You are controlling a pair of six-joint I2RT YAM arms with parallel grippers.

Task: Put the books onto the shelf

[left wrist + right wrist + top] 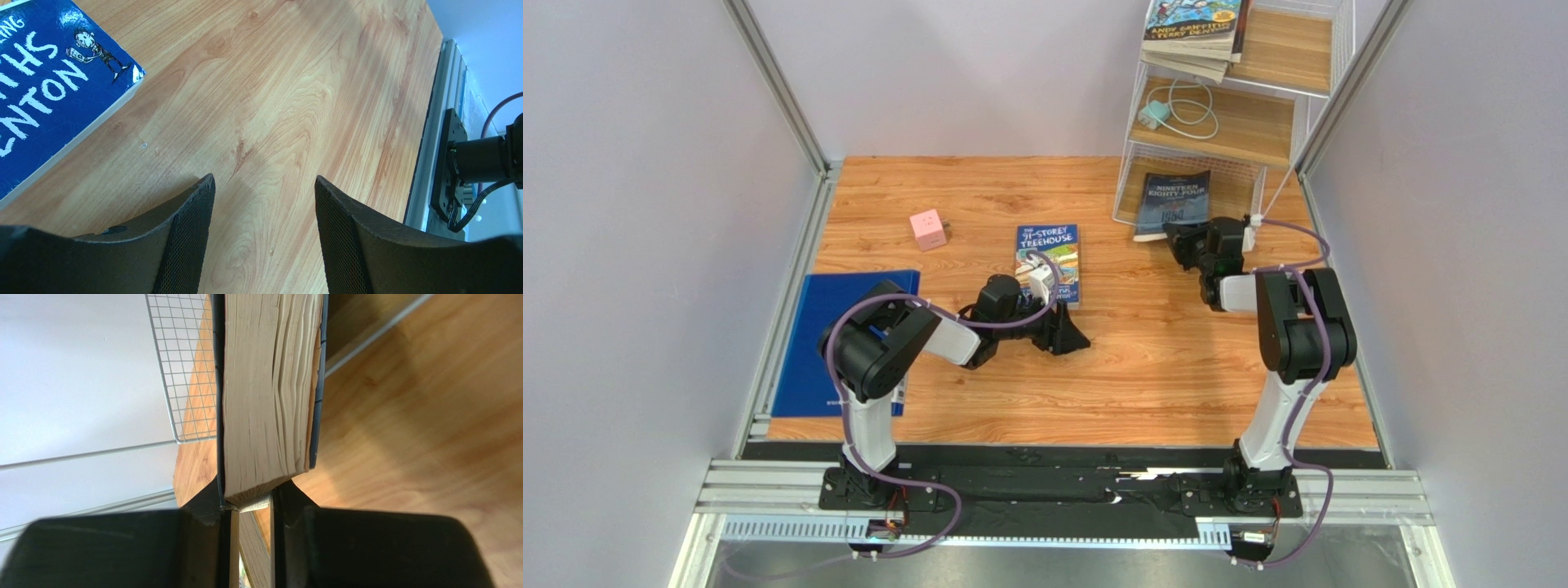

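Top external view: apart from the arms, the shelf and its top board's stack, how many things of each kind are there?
Paperback books: 2 (blue cartoon "Storey Treehouse" book, dark grey-blue "Nineteen Eighty-Four" book)
Flat blue folder: 1
Small pink cube: 1
White cable with pale plug: 1
Total: 5

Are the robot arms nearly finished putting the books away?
Partly. A stack of books already sits on the top board of the shelf. The right claw is pinching the grey-blue book by the bottom tier. One cartoon book is left lying on the table, near the open, empty left claw.
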